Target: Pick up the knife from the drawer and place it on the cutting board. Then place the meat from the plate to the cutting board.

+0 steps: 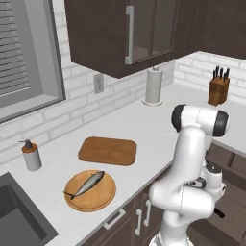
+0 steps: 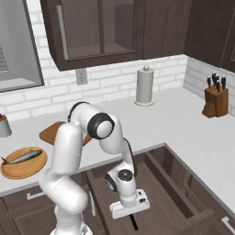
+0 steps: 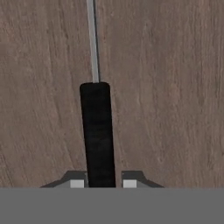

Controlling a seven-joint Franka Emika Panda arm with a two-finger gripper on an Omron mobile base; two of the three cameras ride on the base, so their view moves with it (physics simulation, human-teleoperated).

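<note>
While your hand [image 3: 103,183] sits down in the open drawer [image 2: 160,183], neither half of the task is finished.

Look first at the hand view: the two fingertips [image 3: 77,183] stand close on either side of the knife [image 3: 97,131], at its dark handle, with the grey blade running away over the drawer's wooden floor; whether they are already pressing on it or just short of contact, you cannot tell. From the right base view, the arm is bent down into the drawer. Out on the tabletop [image 1: 144,125], the cutting board [image 1: 107,150] is bare, and the meat [image 1: 85,184] lies on the plate [image 1: 98,198] just beside it. You have the lift, the knife placement and the whole fish transfer left.
</note>
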